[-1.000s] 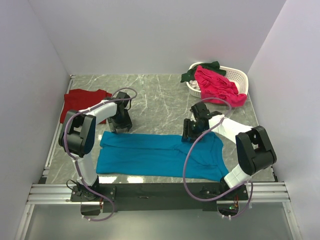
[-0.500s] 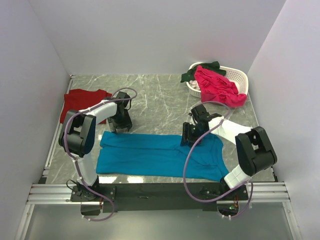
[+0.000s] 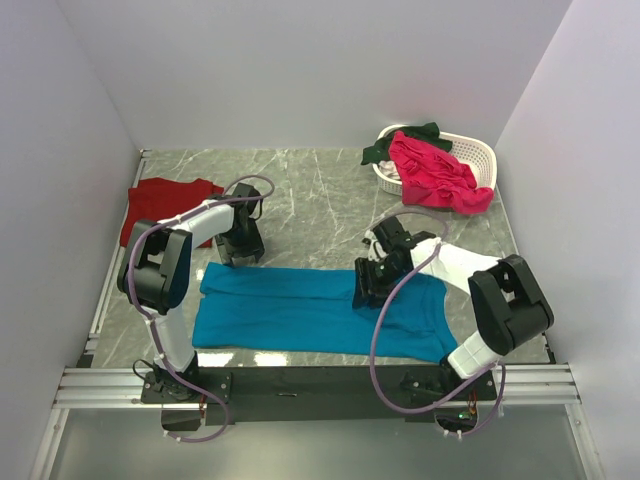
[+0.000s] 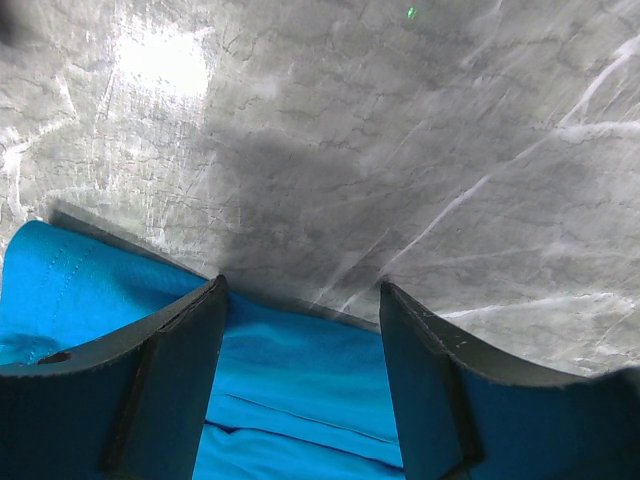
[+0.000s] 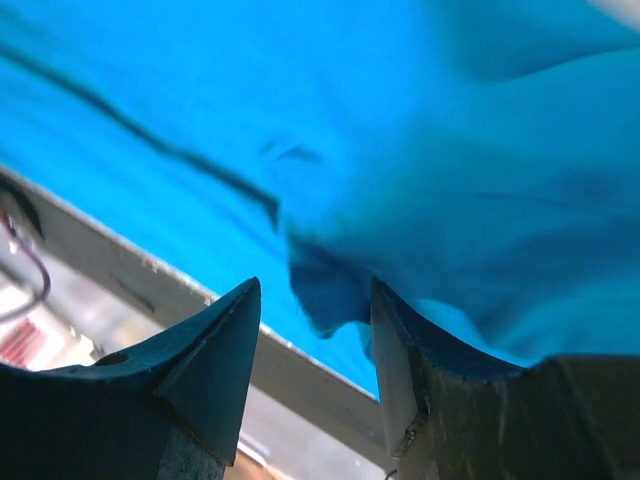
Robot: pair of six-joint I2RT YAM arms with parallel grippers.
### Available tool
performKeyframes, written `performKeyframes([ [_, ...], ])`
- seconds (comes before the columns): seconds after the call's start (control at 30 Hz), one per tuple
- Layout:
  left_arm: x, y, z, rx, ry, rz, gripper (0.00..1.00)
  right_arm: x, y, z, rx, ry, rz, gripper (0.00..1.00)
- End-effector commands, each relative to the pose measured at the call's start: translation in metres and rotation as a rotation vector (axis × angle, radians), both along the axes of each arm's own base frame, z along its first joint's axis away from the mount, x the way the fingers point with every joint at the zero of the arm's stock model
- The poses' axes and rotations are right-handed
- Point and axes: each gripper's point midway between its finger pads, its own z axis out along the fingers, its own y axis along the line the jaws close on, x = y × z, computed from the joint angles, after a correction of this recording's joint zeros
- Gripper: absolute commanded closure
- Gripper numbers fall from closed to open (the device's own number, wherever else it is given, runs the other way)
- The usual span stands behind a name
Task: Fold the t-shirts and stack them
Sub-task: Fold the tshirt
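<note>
Teal-blue t-shirt (image 3: 290, 310) flat beneath left claw (image 4: 302, 288) and right claw (image 5: 315, 290) (both spread apart).

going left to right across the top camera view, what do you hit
dark red t-shirt → left gripper → right gripper → pink t-shirt in the white basket. The teal t-shirt spans the middle under both grippers, so it is left out.
</note>
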Motion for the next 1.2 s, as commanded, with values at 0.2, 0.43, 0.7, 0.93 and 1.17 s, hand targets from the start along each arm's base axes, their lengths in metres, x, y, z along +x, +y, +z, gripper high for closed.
performKeyframes([
  [0.2, 0.003, -0.001, -0.003, 0.005, -0.012, -0.015, 0.32, -0.035, 0.007, 0.023, 0.06, 0.044, 0.163, 0.45],
  [0.43, 0.012, 0.004, 0.01, 0.023, -0.052, -0.003, 0.32, 0.02, -0.031, 0.044, -0.047, -0.071, -0.085, 0.46],
  [0.7, 0.014, 0.001, 0.016, 0.005, -0.066, -0.002, 0.32, 0.08, -0.127, 0.057, -0.21, -0.161, -0.462, 0.46],
  [0.93, 0.014, 0.002, 0.019, -0.001, -0.077, 0.002, 0.32, 0.1, -0.177, 0.049, -0.256, -0.173, -0.649, 0.46],
  [1.17, 0.011, 0.001, 0.017, -0.007, -0.074, 0.005, 0.32, 0.115, -0.185, 0.038, -0.244, -0.172, -0.684, 0.46],
])
